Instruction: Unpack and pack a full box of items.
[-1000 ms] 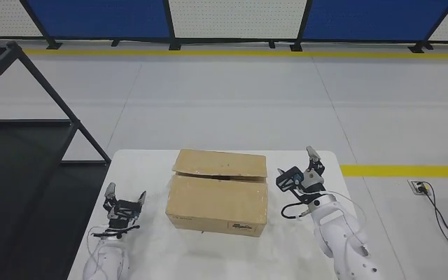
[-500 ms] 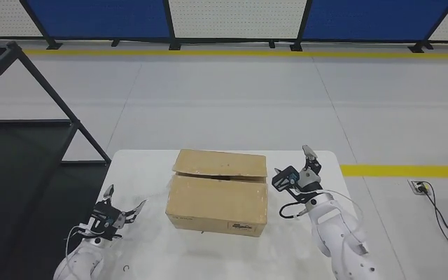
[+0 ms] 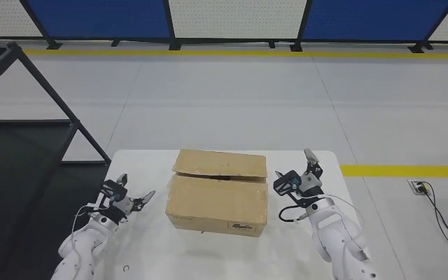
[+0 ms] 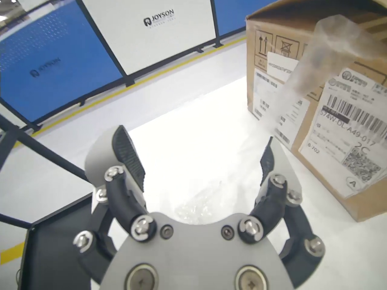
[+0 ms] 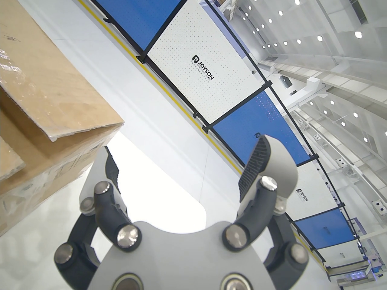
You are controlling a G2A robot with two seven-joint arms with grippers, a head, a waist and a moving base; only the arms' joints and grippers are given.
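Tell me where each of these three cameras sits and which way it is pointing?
Top view: on the robot above its arms, looking down at the white table and cardboard box; both arms show, with the left hand and right hand open on either side of the box.
Left wrist view: on the left wrist, looking past the open left hand at the box's labelled end.
Right wrist view: on the right wrist, tilted up past the open right hand and a box corner toward the partition panels and ceiling.
Shared: all three show the box.
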